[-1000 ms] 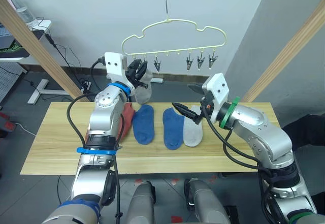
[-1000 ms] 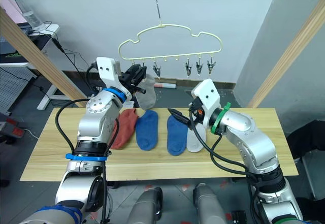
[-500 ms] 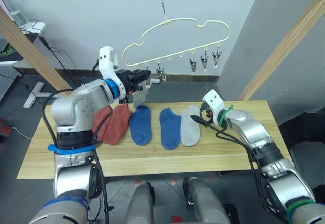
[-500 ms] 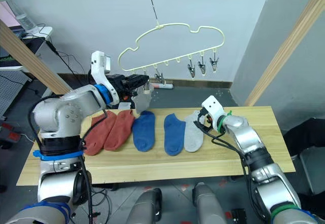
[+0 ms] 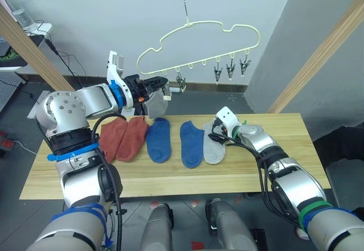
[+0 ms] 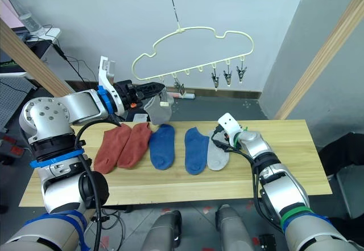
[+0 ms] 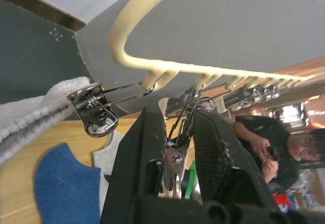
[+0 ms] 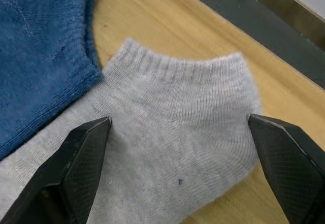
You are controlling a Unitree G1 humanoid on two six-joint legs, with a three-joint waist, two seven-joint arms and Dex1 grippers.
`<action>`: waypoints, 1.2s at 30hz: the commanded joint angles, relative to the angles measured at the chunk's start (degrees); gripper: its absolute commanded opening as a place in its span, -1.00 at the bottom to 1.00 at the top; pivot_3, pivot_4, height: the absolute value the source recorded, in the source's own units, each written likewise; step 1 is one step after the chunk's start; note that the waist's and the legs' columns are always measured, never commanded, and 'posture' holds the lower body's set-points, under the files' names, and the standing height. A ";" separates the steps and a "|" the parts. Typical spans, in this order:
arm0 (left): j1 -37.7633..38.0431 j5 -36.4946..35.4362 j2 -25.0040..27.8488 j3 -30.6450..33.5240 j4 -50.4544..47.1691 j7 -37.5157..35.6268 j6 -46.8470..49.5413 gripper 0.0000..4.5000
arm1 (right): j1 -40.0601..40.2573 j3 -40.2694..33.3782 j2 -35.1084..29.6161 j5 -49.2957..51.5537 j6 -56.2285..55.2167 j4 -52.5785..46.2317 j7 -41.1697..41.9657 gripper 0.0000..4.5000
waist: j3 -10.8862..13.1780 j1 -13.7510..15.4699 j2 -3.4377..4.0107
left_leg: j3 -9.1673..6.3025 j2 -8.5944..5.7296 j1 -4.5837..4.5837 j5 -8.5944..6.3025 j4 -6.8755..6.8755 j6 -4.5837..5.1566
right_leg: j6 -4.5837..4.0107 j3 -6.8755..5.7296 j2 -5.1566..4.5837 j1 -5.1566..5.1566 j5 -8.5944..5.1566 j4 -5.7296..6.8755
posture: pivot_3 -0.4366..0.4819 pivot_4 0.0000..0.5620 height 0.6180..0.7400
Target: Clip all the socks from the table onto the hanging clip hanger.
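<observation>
The pale yellow clip hanger (image 5: 199, 37) hangs tilted, its left end lower. One light grey sock (image 5: 154, 106) hangs from a clip (image 7: 94, 113) at that end. My left gripper (image 7: 176, 117) is shut on the neighbouring silver clip (image 7: 175, 158), beside the hung sock. On the table (image 5: 273, 165) lie two rust-red socks (image 5: 124, 139), two blue socks (image 5: 159, 139) (image 5: 191, 143) and a light grey sock (image 8: 172, 148). My right gripper (image 5: 219, 132) stands open low over that grey sock's cuff end, one finger on each side of it.
Slanted wooden posts (image 5: 31, 49) (image 5: 324, 49) frame the table on both sides. Three more clips (image 5: 230, 68) hang free at the hanger's right end. A seated person (image 7: 264, 137) is visible behind the hanger.
My right gripper has come down from above the table to the grey sock. The left arm has swung outward while its gripper stays at the hanger's clips. The hanger's left end has dipped.
</observation>
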 commanded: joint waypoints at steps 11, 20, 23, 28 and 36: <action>-4.68 -2.03 -3.55 14.92 5.06 8.79 8.55 -0.67 | 5.34 1.43 -1.88 -5.36 -6.00 -4.81 3.89 -0.91 | -0.01 0.14 -0.02 | -0.03 -0.02 0.11 0.11 0.02 -0.19 | 0.18 0.00 0.00 0.06 -0.11 0.19 | -0.09 -0.14 1.00; 2.56 0.10 -0.15 0.54 -3.63 1.74 2.27 -0.67 | 15.79 -0.03 -5.46 -2.93 2.40 -32.38 8.05 -0.99 | -0.01 -0.35 -0.01 | 0.01 0.02 0.12 0.11 -0.05 -0.26 | 0.18 0.04 -0.02 -0.03 -0.11 0.25 | -0.11 -0.15 1.00; 7.20 1.36 1.72 -7.57 -8.35 -3.81 -4.86 -0.67 | 18.14 -0.39 -6.00 -1.91 7.02 -39.69 9.32 -0.99 | -0.02 -0.40 -0.01 | 0.05 0.06 0.32 0.25 -0.18 -0.58 | 0.17 0.10 -0.01 0.02 -0.10 0.31 | -0.12 -0.14 1.00; 12.61 9.16 2.30 -16.08 -10.89 -8.27 -24.02 -0.67 | 23.81 -4.85 -7.30 3.56 16.89 -59.00 10.05 -0.99 | -0.02 -0.02 0.00 | 0.03 0.05 0.38 0.24 -0.18 -0.53 | 0.18 0.11 0.05 0.07 -0.11 0.31 | -0.13 -0.10 1.00; 18.78 20.28 2.75 -24.30 -8.34 -16.17 -50.13 -0.28 | 28.02 -6.61 -8.72 8.06 28.49 -74.53 8.71 -1.00 | -0.01 -0.01 -0.01 | 0.10 0.06 0.42 0.23 -0.16 -0.48 | 0.16 0.18 0.08 0.12 -0.14 0.24 | -0.17 -0.06 1.00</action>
